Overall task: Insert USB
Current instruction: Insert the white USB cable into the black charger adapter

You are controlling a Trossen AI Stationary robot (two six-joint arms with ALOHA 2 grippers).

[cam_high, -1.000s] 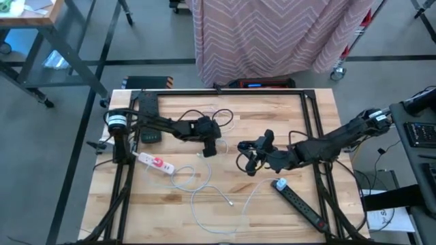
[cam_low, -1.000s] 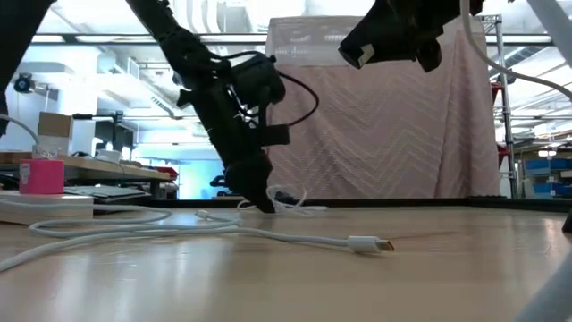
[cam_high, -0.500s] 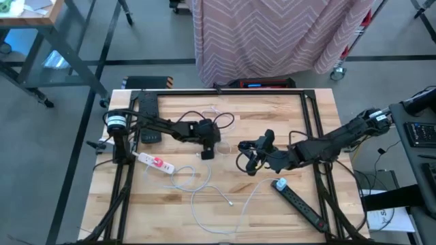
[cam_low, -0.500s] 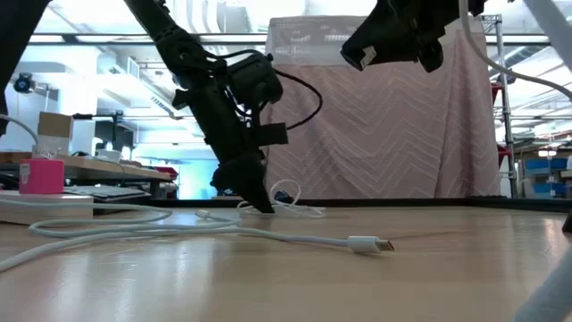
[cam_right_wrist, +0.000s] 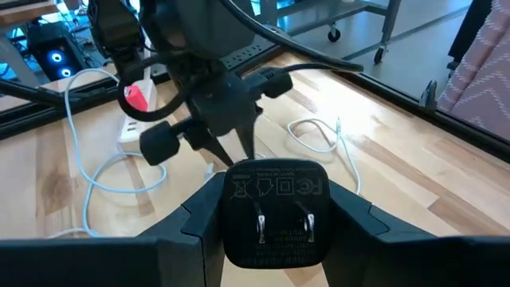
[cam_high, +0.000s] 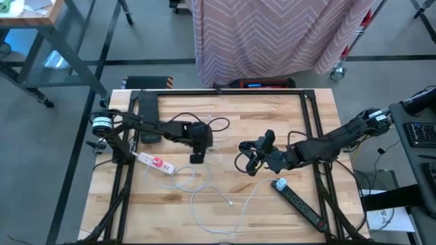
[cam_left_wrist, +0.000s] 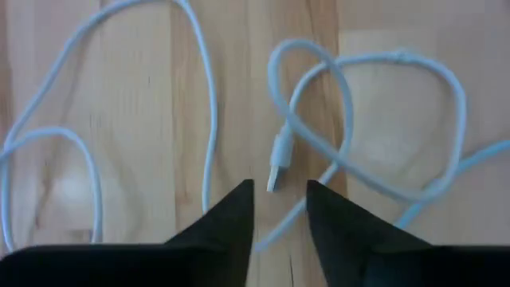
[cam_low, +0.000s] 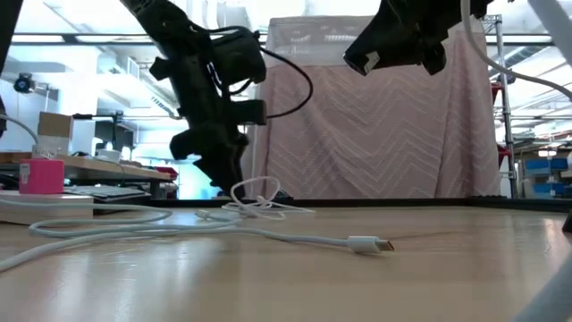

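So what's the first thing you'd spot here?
Probably the white cables looping all over the wooden table. The left gripper hangs with open jaws just above one cable's plug, while the right gripper holds a black charger over the table's middle.

Desk (cam_high: 272,218) inventory: three power strips, one white (cam_high: 155,162), two black (cam_high: 300,201). At least two white USB cables (cam_high: 204,204). One black plug adapter (cam_right_wrist: 273,209). Two robot arms, each with one pincer.
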